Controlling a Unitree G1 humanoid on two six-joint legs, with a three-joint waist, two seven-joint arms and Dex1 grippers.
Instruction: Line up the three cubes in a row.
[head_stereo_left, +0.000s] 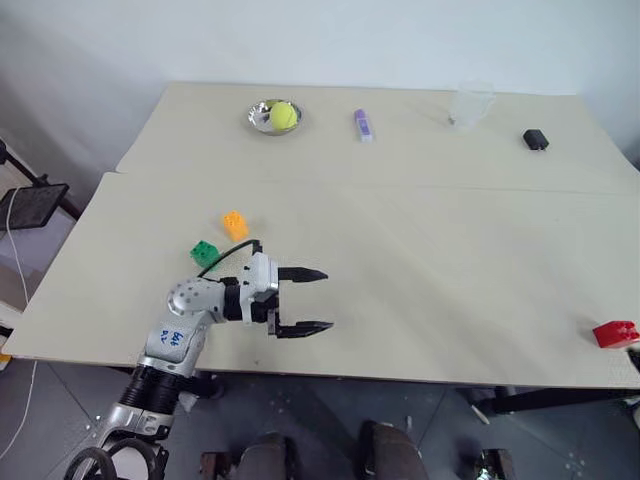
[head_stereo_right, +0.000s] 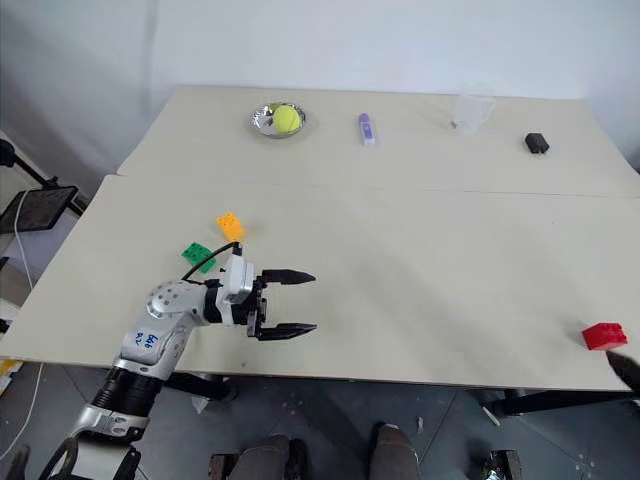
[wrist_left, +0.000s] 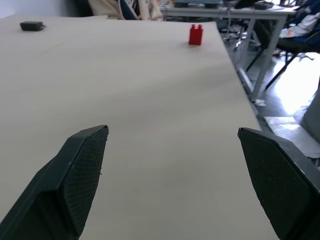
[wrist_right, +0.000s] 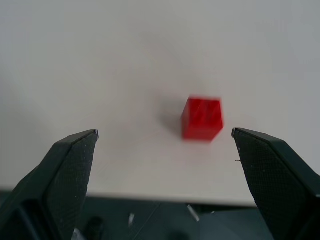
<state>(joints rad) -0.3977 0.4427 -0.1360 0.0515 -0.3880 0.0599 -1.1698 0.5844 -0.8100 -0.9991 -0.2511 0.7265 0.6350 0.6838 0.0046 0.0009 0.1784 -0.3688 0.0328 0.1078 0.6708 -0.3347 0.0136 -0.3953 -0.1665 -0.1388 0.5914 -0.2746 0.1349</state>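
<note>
Left gripper (head_stereo_left: 318, 300): fingers spread wide, holding nothing – lower left of the head view, over bare beige tabletop (head_stereo_left: 430, 260)
Right gripper (wrist_right: 165, 137): fingers spread, empty; red studded plastic cube (wrist_right: 202, 118) lies ahead between them
Red cube: far right, near the front edge
Orange studded cube (head_stereo_left: 235, 224); green studded cube (head_stereo_left: 205, 253): left side, near each other – well apart from red

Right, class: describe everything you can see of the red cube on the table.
The red cube is a small, glossy plastic toy brick with studs on top. It stands upright, alone, near the table's front right edge, far from the other two cubes. Nothing touches it except the tabletop. In the right wrist view it sits ahead of the right gripper, whose fingers are open and clear of it.
</note>
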